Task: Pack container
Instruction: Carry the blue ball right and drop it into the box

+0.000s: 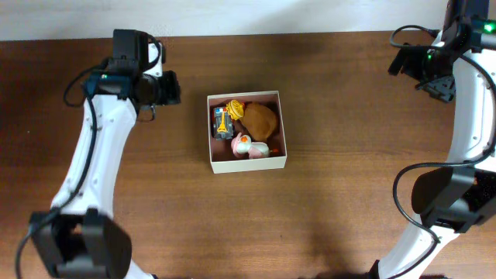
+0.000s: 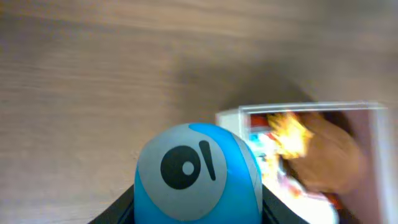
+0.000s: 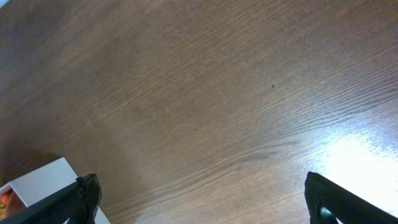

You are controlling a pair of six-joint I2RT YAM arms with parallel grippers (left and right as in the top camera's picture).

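The container (image 1: 246,161), a square shallow box with white walls, sits mid-table and holds a brown plush (image 1: 260,119), a small blue and yellow toy (image 1: 222,122), an orange toy (image 1: 235,108) and a pink and white toy (image 1: 249,146). My left gripper (image 1: 169,87) is left of the box, raised, and shut on a blue ball toy with a grey face and black eye (image 2: 198,177). In the left wrist view the box (image 2: 233,116) lies just beyond the ball, to the right. My right gripper (image 3: 199,199) is open and empty at the far right, with a corner of the box (image 3: 43,180) at lower left.
The brown wooden table (image 1: 349,194) surrounds the box. A pale wall strip (image 1: 271,15) runs along the table's far edge. The right arm's base (image 1: 449,201) stands at the right side.
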